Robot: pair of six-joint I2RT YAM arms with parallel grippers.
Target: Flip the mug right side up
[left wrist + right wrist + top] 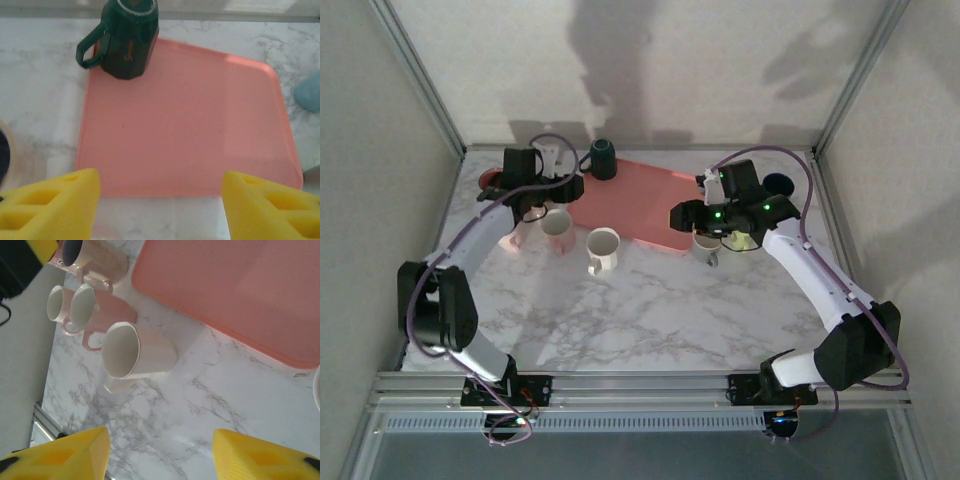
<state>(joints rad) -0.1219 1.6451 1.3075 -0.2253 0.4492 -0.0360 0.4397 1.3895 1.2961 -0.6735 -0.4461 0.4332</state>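
Elbows bent on both sides, the two arms reach from the near edge in toward the middle of the grey-veined marble table (pixel 650 320). The left gripper (pixel 160 207) hangs well above the near edge of the flat pink tray (pixel 185 130), and look at those blocky yellow fingers (pixel 50 205): spread wide, nothing between them. Straight ahead of it the dark green mug (pixel 127 40) stands upside down at the tray's far left corner, glossy, with faceted sides, base ring up and looped handle sticking out to the left. Over on the other side, the right gripper (pixel 160 455) hovers tilted above bare marble just off the tray's rounded edge, its jaws also well apart and empty. In front of it sits a smooth white mug (pixel 135 352), with a pink mug (pixel 100 312) just beyond.
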